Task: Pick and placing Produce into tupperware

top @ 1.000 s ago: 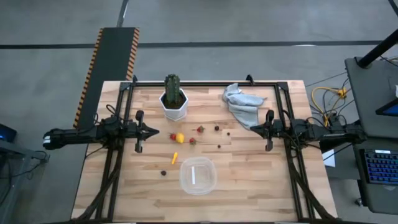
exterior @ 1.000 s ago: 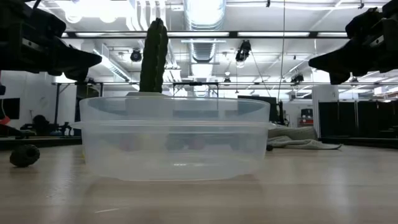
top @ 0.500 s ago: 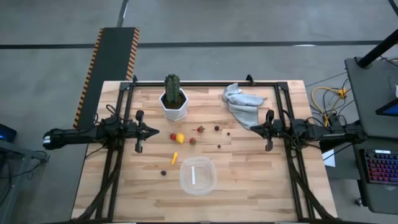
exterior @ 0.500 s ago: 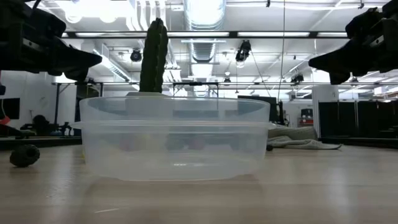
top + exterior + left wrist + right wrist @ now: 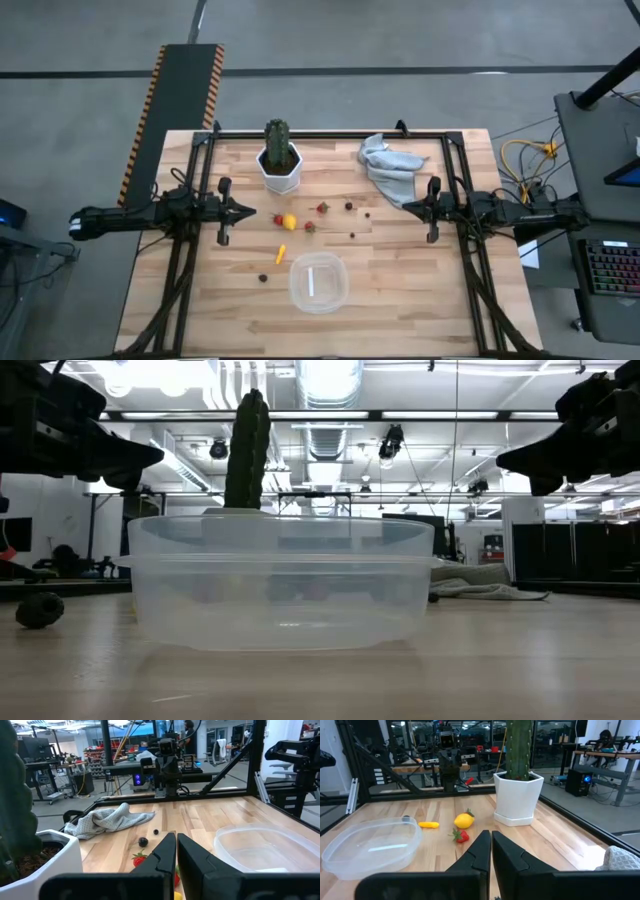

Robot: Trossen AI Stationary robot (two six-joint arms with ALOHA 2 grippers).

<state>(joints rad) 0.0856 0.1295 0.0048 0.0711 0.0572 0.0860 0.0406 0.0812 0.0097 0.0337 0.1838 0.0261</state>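
The clear tupperware (image 5: 318, 283) sits near the table's near edge and fills the low view (image 5: 280, 580). The produce lies on the wood between it and the cactus: a lemon (image 5: 289, 221), red strawberry pieces (image 5: 278, 219) (image 5: 310, 227) (image 5: 322, 208), an orange sliver (image 5: 281, 253) and dark berries (image 5: 263, 278) (image 5: 349, 206). My left gripper (image 5: 252, 211) hovers shut at the left of the produce, seen also in its wrist view (image 5: 176, 840). My right gripper (image 5: 405, 207) hovers shut at the right of it (image 5: 490, 837). Neither touches anything.
A tall green cactus in a white pot (image 5: 279, 158) stands toward the far edge. A crumpled grey cloth (image 5: 388, 165) lies at the far right. A black frame (image 5: 330, 134) runs round the table's far and side edges. Bare wood lies left and right of the tupperware.
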